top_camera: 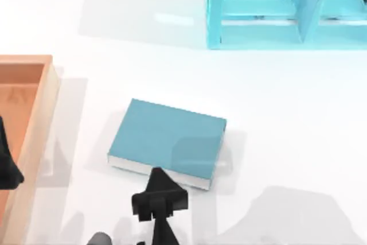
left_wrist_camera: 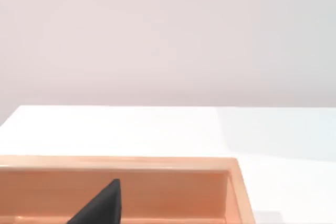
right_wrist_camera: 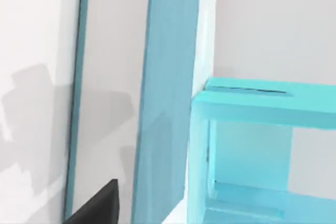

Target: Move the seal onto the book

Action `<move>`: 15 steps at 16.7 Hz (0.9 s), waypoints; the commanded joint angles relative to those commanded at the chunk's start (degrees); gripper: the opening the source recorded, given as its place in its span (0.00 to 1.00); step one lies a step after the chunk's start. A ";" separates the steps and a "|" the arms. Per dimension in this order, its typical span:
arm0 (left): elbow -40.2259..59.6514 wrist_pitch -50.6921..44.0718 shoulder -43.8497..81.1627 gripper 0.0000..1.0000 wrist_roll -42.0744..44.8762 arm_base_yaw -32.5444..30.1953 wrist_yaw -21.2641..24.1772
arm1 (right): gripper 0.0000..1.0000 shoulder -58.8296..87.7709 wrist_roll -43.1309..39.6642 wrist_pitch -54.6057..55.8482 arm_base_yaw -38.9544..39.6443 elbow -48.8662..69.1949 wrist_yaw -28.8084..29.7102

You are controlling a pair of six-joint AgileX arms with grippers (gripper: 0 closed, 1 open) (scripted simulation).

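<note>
White tabletop (top_camera: 287, 113) held the book (top_camera: 166, 139) near its middle; my right gripper (top_camera: 159, 190) hovered at its near edge, grip impossible to tell. Left gripper (top_camera: 7, 164) sat parked over the wooden tray (top_camera: 40, 101).

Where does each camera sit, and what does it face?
Top view: overhead, facing down on the flat teal-blue hardcover book; left gripper and right gripper show.
Left wrist view: on left arm, facing the orange wooden tray; gripper tip shows.
Right wrist view: on right arm, facing book and light-blue shelf unit, both shared with top view.
</note>
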 joint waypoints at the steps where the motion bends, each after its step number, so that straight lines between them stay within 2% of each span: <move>1: 0.00 0.00 0.00 1.00 0.00 0.00 0.00 | 1.00 -0.41 0.83 -0.83 0.63 -0.04 0.46; 6: 0.00 0.00 0.00 1.00 0.00 0.00 0.00 | 1.00 -0.26 0.96 -0.99 0.51 0.15 0.42; 8: 0.00 0.00 0.00 1.00 0.00 0.00 0.00 | 1.00 -2.03 1.45 -0.91 -0.92 -1.53 -1.28; 11: 0.00 0.00 0.00 1.00 0.00 0.00 0.00 | 1.00 -9.21 3.41 -0.68 -6.49 -8.01 -7.92; 15: 0.00 0.00 0.00 1.00 0.00 0.00 0.00 | 1.00 -27.05 8.11 -0.34 -19.83 -21.15 -22.05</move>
